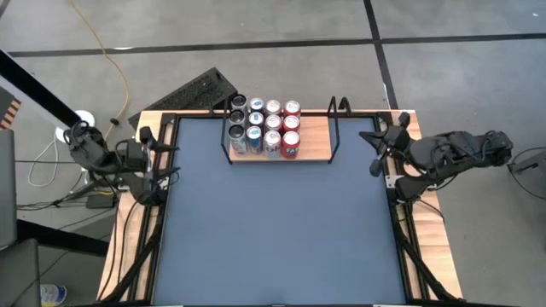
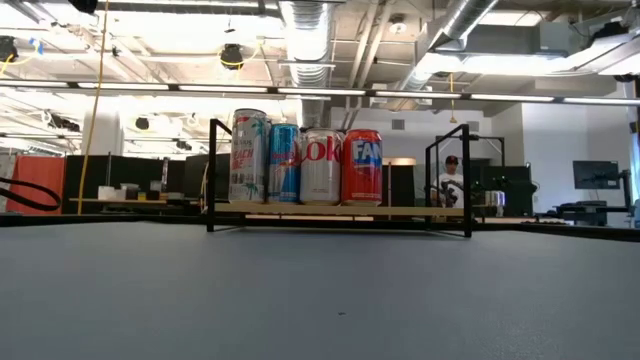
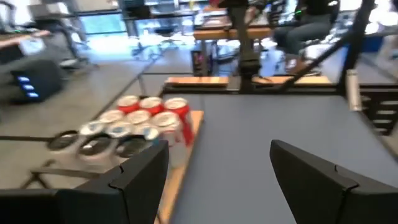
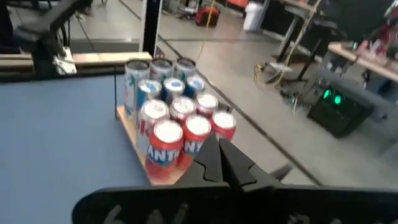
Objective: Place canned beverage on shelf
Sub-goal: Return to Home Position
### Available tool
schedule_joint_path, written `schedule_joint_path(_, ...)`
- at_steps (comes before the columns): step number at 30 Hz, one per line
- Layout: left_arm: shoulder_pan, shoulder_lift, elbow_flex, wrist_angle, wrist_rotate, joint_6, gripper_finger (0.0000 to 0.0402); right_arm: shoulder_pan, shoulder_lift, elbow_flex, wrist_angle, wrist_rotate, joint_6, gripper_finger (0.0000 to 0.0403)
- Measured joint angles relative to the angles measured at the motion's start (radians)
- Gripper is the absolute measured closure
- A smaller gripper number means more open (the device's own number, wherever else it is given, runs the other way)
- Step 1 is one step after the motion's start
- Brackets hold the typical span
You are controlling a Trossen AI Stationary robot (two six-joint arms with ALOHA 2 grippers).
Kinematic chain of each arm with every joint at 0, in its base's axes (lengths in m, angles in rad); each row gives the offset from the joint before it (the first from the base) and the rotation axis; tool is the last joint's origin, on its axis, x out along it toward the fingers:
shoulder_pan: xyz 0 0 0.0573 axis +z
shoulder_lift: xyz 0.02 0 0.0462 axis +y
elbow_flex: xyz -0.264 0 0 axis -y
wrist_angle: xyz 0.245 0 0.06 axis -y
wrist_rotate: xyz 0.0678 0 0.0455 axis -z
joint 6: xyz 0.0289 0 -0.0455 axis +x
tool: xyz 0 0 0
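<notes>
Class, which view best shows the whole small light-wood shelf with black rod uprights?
High view: the whole shelf and all its drink cans from above. The low view shows only its front edge and row; both wrist views see it obliquely.

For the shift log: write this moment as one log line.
left gripper: open, at table left edge | right gripper: shut, at table right edge | cans: standing in rows on shelf | red column: nearest right arm
</notes>
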Motion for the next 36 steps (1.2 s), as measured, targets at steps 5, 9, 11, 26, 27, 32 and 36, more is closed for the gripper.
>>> schedule_joint_path(5, 0.000, -0.037, -0.043, 0.063, 0.149, -0.066, 0.0132, -0.035, -0.029, -0.013, -0.073, 0.001, 0.216, 0.0403)
schedule_joint_path(9, 0.000, -0.111, -0.134, 0.217, 0.262, -0.037, 0.0132, -0.033, -0.114, -0.101, 0.009, -0.027, 0.241, 0.0403)
schedule_joint_path(11, 0.000, -0.152, -0.191, 0.319, 0.291, -0.016, 0.0132, -0.033, -0.165, -0.173, 0.124, -0.089, 0.199, 0.0403)
schedule_joint_path(26, 0.000, -0.237, -0.540, 0.827, 0.284, 0.008, 0.0132, -0.096, -0.483, -0.587, 0.756, -0.607, 0.020, 0.0403)
schedule_joint_path(27, 0.000, -0.237, -0.556, 0.844, 0.283, 0.010, 0.0132, -0.105, -0.494, -0.603, 0.755, -0.601, 0.036, 0.0403)
schedule_joint_path(32, 0.000, -0.237, -0.661, 0.992, 0.284, 0.009, 0.0132, -0.161, -0.557, -0.679, 0.804, -0.651, 0.057, 0.0403)
schedule_joint_path(36, 0.000, -0.238, -0.751, 1.128, 0.297, -0.002, 0.0132, -0.203, -0.631, -0.749, 0.824, -0.718, 0.115, 0.0403)
